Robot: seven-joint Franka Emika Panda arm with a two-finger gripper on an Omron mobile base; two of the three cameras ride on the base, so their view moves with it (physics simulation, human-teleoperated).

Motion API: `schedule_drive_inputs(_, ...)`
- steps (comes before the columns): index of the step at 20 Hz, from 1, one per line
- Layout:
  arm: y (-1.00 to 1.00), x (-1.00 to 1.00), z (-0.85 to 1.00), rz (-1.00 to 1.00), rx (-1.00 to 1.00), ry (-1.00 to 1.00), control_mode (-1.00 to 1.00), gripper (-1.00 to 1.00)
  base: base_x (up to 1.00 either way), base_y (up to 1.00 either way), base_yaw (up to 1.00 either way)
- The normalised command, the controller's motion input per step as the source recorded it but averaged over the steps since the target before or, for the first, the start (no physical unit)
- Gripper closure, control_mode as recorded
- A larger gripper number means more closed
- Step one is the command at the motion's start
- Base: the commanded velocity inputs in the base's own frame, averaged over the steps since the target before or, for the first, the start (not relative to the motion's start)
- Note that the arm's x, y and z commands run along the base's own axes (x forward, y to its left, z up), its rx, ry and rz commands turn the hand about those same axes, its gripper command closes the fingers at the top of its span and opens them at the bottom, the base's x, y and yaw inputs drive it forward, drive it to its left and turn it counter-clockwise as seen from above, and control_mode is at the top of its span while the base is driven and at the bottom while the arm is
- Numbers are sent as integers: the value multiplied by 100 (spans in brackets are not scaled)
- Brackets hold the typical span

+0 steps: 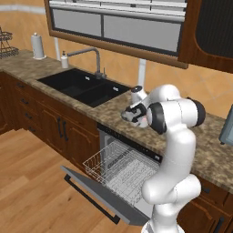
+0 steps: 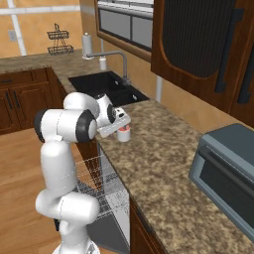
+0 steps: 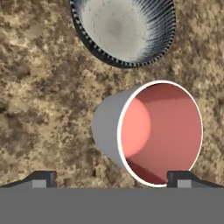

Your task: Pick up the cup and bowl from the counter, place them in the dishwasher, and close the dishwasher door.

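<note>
Two vessels await on the speckled granite desk (image 3: 39, 87): white red-lined cup (image 3: 148, 131) lower centre, grey bowl (image 3: 122, 28) above. End effector (image 3: 111, 177) spread wide, empty, one finger over the cup's opening, the other off to its left.

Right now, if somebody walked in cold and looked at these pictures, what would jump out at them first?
Probably the white arm bent over the counter, its pincer hanging open just above the cup with the red-pink inside. The grey bowl sits on the granite right beside the cup. Below the counter edge the dishwasher door lies dropped open, with a white wire rack pulled out over it.
</note>
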Motion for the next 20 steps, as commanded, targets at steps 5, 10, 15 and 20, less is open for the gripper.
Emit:
schedule_drive_inputs(5,-3,37,-7,1,-3,-1,-100,-100,0,0,0)
schedule_drive_inputs(10,-3,15,-12,2,0,0,-100,-100,0,0,0)
schedule_drive_inputs(15,0,-3,-23,0,0,-6,-100,100,0,0,0)
schedule_drive_inputs(20,0,-40,-4,0,0,-18,-100,100,0,0,0)
